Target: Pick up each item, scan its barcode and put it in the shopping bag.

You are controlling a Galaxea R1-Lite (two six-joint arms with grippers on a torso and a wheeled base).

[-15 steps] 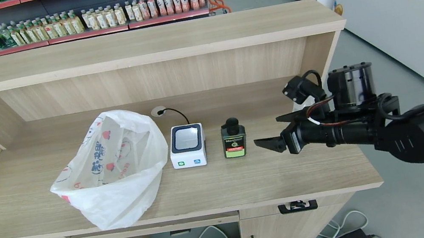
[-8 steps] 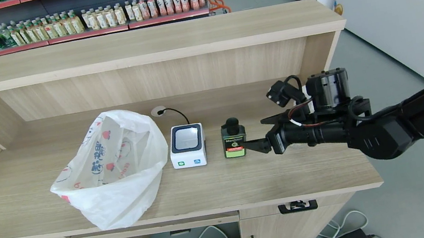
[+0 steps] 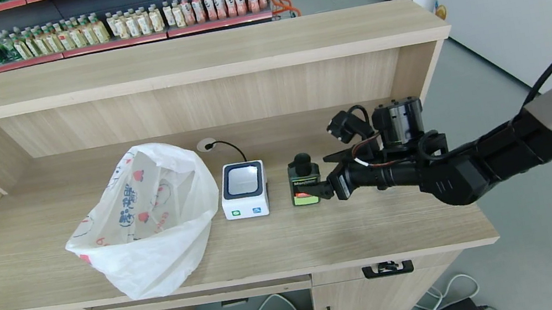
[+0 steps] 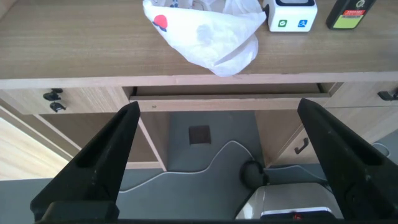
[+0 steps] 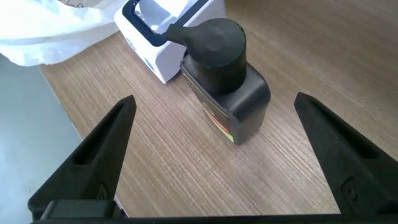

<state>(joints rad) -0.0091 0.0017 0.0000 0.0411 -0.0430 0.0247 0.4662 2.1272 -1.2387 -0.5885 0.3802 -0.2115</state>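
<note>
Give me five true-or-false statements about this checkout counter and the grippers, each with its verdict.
1. The bottle stands upright on the counter. True.
2. The right gripper is shut on the bottle. False: its jaws are open, one on each side of the bottle, with a gap on both sides.
3. The scanner stands between the bag and the bottle. True.
4. The bottle is in the bag. False: it is on the counter, on the robot's right of the scanner.
5. The left gripper holds the bag. False: its jaws are open and hold nothing, higher than the counter top, just in front of its edge.
</note>
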